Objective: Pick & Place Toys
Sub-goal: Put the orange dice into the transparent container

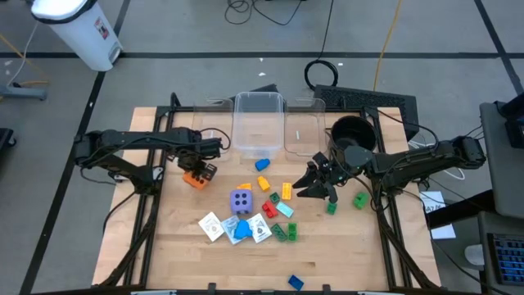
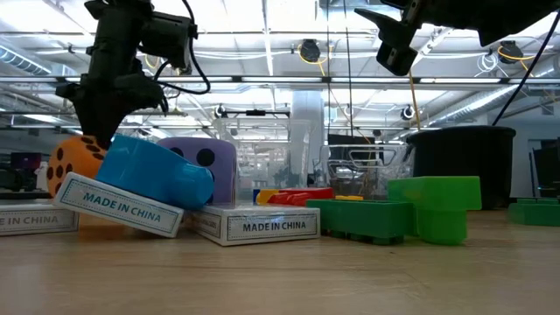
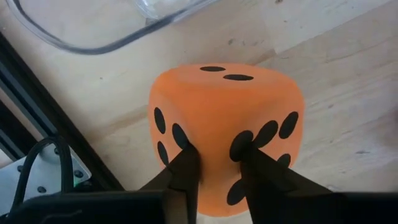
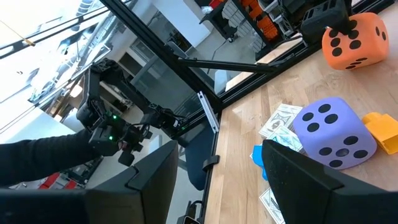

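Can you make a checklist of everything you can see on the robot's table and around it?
Surface: wooden table, mostly bare at the front.
Job's things: orange die, purple die, cards, bricks.
Clutter: clear bins, black pot.
Grippers: left gripper pinching the orange die's corner; right gripper open above the bricks.
Cables: black coil on the floor.
Surroundings: white bin, keyboard.

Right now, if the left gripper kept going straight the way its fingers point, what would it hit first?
The orange die. The left gripper has its fingers against the die's dotted face, pinching into the foam. Directly behind the die is bare table.
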Robot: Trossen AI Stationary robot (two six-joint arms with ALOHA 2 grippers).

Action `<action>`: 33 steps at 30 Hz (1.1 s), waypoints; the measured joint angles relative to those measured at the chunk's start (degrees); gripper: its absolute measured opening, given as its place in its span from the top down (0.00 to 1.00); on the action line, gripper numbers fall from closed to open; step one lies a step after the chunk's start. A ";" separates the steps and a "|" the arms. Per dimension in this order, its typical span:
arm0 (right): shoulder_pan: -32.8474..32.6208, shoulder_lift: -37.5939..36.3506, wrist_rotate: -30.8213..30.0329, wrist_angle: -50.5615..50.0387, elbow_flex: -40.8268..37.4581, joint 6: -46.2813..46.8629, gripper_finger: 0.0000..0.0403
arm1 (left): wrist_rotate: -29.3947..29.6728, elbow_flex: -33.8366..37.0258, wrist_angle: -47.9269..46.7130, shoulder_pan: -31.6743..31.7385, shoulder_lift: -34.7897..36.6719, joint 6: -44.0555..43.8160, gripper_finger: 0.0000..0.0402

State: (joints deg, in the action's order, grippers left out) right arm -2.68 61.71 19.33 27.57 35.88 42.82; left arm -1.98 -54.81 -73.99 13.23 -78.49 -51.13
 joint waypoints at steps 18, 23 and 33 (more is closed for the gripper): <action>0.02 0.00 -1.64 0.02 0.00 -0.41 0.44 | 0.15 0.24 -4.59 -0.63 8.11 -3.41 0.98; 0.02 0.00 -1.66 0.02 -0.02 -0.41 0.44 | -0.97 0.20 -6.27 -0.63 10.73 -4.72 0.99; 0.02 0.00 -1.70 0.25 -0.02 -0.64 0.44 | -2.44 0.13 -7.10 -1.56 18.13 -8.94 0.99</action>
State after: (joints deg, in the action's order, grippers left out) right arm -2.66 61.71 17.63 27.82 35.86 42.19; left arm -4.42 -54.68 -81.09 11.67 -60.36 -60.07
